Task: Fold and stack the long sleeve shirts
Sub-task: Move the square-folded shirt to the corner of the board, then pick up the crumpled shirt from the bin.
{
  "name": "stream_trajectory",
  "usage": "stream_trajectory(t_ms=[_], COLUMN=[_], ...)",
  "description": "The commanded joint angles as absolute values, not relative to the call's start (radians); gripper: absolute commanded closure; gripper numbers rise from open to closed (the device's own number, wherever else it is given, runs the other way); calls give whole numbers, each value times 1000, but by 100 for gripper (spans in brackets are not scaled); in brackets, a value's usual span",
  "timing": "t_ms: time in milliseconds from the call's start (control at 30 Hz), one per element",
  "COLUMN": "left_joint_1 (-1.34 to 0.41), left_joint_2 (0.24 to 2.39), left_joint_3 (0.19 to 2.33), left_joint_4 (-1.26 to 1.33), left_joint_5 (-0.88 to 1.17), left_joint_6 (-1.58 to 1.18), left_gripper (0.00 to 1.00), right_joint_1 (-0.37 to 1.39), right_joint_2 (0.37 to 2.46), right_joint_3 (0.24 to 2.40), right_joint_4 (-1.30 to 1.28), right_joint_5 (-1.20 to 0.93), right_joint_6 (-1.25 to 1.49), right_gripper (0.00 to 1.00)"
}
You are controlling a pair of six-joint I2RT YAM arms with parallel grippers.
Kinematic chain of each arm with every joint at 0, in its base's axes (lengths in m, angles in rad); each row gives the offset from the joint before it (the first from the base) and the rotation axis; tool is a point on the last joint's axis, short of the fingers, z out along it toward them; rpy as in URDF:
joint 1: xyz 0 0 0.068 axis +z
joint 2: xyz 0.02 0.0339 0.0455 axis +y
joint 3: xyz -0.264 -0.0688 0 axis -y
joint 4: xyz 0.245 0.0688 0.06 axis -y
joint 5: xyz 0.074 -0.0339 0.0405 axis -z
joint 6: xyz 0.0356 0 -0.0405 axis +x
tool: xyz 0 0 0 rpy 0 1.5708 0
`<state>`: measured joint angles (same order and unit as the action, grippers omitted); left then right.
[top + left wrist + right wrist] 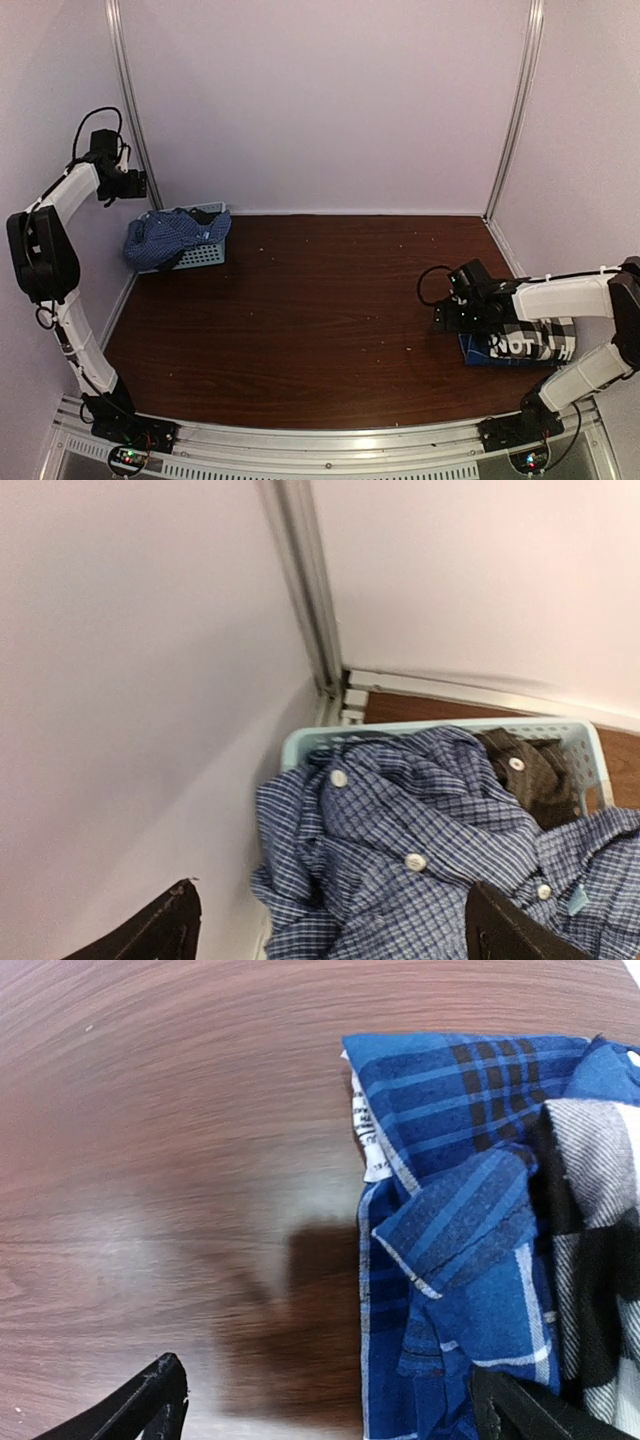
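Observation:
A blue fine-check shirt (165, 235) with white buttons lies crumpled in the light blue basket (205, 255) at the far left; it fills the lower right of the left wrist view (420, 830). My left gripper (135, 185) hangs open above the basket, holding nothing. At the right, a black-and-white plaid shirt (535, 342) with white lettering lies folded on a darker blue plaid shirt (475, 352). The right wrist view shows the blue plaid (450, 1230) and black-and-white cloth (600, 1250). My right gripper (448, 318) is open at the stack's left edge, one finger over the table, the other over the blue plaid.
A dark brown garment (530, 775) lies in the basket beside the blue shirt. The brown wooden table (320, 300) stretches between basket and stack. White walls with metal corner posts (130, 100) close in on three sides.

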<state>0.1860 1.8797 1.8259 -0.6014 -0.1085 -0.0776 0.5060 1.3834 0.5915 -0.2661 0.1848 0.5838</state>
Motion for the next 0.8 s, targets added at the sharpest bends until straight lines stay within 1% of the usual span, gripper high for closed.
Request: stream_trajectory(t_ms=[0,100,200,333,400,500,600,633,733,767], left_joint_1=[160,150,132,130,130,130,130,130,130,130], left_joint_2=[1893,1918,1953,2018,2052,2092,2122,2129,2135,2128], left_joint_3=[1796,1797,1798,1799,1800,1800,1802,1803,1814,1816], left_joint_4=[-578,-579,-584,-586,-592,-605,-616,-619,-630,-629], left_joint_5=[14,118,154,61,-21,-76,-92,-92,-73,-63], left_joint_6=[-97,-102,-101,-119,-121,-113,-108,-107,-110,-110], left_gripper=[7,5,4,6,8,14,26,32,56,67], right_joint_1=[466,487,533,559,563,570,579,581,589,591], right_joint_2=[1326,1296,1264,1262,1269,1284,1294,1296,1298,1298], right_joint_3=[581,590,607,627,624,616,604,600,595,595], right_joint_4=[-314,-258,-218,-196,-185,-173,-158,-153,-145,-143], right_joint_5=[218,138,110,95,85,77,69,66,60,60], right_joint_6=[533,516,515,514,513,516,521,522,524,526], right_gripper=[0,0,0,0,0,0,0,0,0,0])
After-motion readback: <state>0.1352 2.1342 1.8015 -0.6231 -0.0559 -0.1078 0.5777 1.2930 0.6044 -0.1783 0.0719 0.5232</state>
